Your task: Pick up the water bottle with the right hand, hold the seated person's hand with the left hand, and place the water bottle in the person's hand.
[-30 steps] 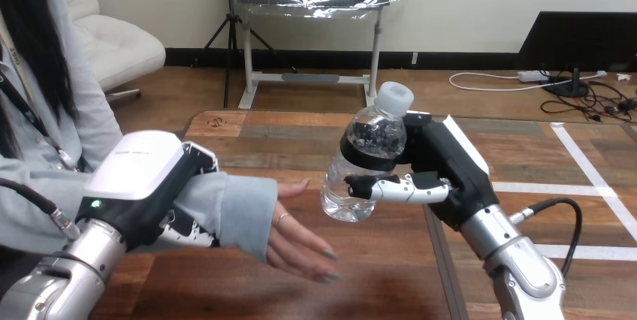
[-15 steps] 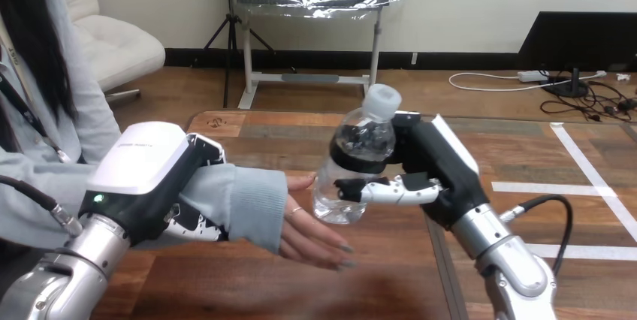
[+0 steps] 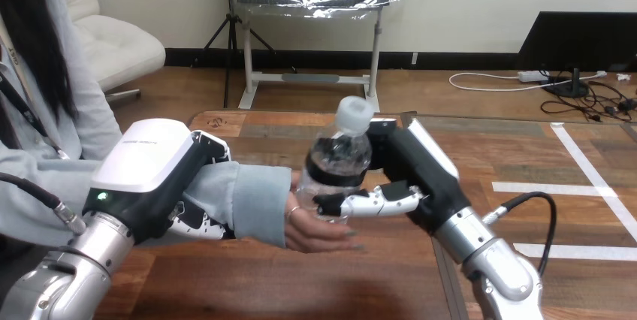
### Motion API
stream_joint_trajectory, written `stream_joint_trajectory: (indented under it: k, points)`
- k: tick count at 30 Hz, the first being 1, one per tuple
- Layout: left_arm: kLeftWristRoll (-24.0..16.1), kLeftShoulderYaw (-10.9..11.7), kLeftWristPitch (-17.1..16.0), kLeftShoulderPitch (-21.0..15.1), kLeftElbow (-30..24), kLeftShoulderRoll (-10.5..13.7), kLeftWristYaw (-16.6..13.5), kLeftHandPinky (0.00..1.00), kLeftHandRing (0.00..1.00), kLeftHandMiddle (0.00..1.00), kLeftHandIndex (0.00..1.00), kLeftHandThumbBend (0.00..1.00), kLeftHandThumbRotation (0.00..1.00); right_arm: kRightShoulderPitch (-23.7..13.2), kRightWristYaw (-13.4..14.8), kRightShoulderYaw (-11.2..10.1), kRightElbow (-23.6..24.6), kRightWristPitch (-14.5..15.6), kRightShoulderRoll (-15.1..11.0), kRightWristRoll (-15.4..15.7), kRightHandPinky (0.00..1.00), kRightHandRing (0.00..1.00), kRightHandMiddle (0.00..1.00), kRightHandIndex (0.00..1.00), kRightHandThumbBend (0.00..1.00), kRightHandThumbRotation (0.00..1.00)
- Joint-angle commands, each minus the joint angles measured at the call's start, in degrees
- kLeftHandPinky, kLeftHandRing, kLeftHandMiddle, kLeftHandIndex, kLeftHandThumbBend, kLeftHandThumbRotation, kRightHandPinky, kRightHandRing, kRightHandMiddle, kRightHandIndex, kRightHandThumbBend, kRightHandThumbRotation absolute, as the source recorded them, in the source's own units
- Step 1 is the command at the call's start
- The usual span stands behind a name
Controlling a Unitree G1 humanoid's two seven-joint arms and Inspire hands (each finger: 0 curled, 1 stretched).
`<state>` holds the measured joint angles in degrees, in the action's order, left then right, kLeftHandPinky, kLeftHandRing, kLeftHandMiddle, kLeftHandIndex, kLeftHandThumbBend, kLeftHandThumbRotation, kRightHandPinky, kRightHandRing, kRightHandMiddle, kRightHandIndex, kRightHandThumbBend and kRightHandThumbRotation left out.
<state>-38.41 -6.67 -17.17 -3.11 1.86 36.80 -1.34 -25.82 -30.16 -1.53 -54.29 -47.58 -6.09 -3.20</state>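
Plastic water bottle (image 3: 336, 164): clear, held off the table near the middle of the head view; leaning a little, top toward the view's right; base low beside the person's open palm, contact there too close to call.
Cap (image 3: 353, 114): white, screwed on, highest point of the bottle.
Right hand (image 3: 421, 173): clamped on the water bottle from its right side; palm against the far right of the bottle, black-and-white fingers (image 3: 372, 203) wrapped across the front of its lower half.
Person's hand (image 3: 319, 233): palm sideways, thumb uppermost, reaching in from the view's left; lying beneath and just in front of the bottle's base, fingertips pointing toward the right hand.
Left hand (image 3: 150, 166): closed round the person's forearm just behind the wrist; white shell on top, fingers (image 3: 194, 224) curled underneath.
Sleeve (image 3: 255, 200): light blue, cuff lying between the left hand and the person's hand.
Table (image 3: 248, 282): wooden planks, below the person's hand and both robot hands.
Forearms: silver, left one (image 3: 67, 282) entering at bottom left, right one (image 3: 492, 264) at bottom right.
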Motion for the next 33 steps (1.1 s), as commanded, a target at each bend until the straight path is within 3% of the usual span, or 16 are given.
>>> stream_joint_trajectory:
  k: [1,15,21,33]
  points:
    - [1.35,1.85,-0.42,-3.43,-4.49,-1.04,-0.85,0.27,0.28,0.33,0.35,0.87,0.0,-0.57,0.75,0.95,5.84,-1.7,1.22,-0.32,0.22,0.28,0.37,0.44,0.78,0.0]
    - [0.75,1.32,-0.43,-3.91,-4.3,-1.58,-0.65,0.27,0.29,0.34,0.36,0.88,0.0,4.06,-0.63,3.28,14.53,1.43,2.3,-1.94,0.23,0.3,0.39,0.43,0.78,0.0]
    - [0.46,1.15,-0.32,-4.1,-4.21,-2.01,-0.75,0.27,0.29,0.35,0.36,0.88,0.0,6.3,-1.83,4.3,19.0,4.48,2.69,-3.78,0.23,0.29,0.38,0.43,0.78,0.0]
    - [0.35,1.02,0.61,-4.27,-4.19,-2.7,0.07,0.27,0.29,0.35,0.37,0.88,0.0,9.91,-2.34,5.79,25.78,7.85,2.79,-5.67,0.23,0.29,0.38,0.43,0.79,0.0]
